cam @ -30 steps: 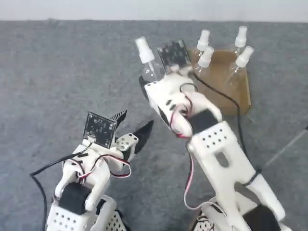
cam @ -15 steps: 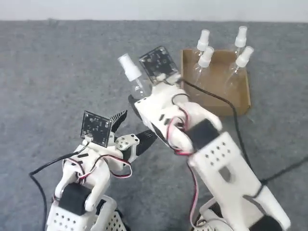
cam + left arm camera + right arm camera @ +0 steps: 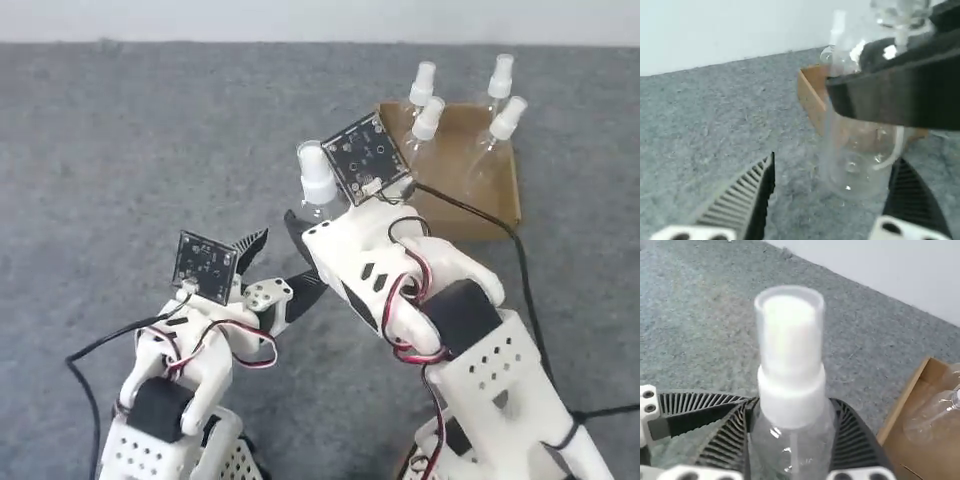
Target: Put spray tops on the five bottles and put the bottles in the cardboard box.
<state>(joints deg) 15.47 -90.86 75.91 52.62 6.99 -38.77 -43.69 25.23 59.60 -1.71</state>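
Note:
My right gripper is shut on a clear bottle that carries a white spray top and is held upright above the grey table. My left gripper is open just in front of it, near the table's middle. In the left wrist view the held bottle stands slightly ahead of the gap between my open fingers, under the right gripper's black finger. The cardboard box at the back right holds several capped bottles.
The box's rim and a bottle inside it lie close beside the right gripper. Open grey carpet-like table spreads to the left and back left. The two arms stand close together at the front.
The right arm carried the capped bottle away from the box, first leftward, then toward the front until it reached the left gripper. The left arm has hardly moved and stays open.

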